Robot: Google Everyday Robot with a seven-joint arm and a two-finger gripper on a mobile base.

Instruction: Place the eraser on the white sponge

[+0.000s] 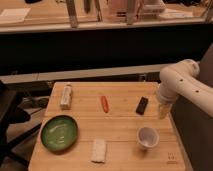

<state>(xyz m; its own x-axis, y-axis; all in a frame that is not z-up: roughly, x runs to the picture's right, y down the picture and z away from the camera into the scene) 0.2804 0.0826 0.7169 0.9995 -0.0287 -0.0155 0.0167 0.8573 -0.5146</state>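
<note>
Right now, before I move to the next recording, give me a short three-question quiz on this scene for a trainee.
1. True or false: the eraser already lies on the white sponge.
2. Fill in: along the table's front, the white sponge lies between the green bowl and the ___.
3. The gripper hangs at the table's right side in the camera view. Which thing is nearest it? A) green bowl B) eraser C) whitish packet

Key: 1 false, they lie apart on the table; 2 cup; 3 B.
</note>
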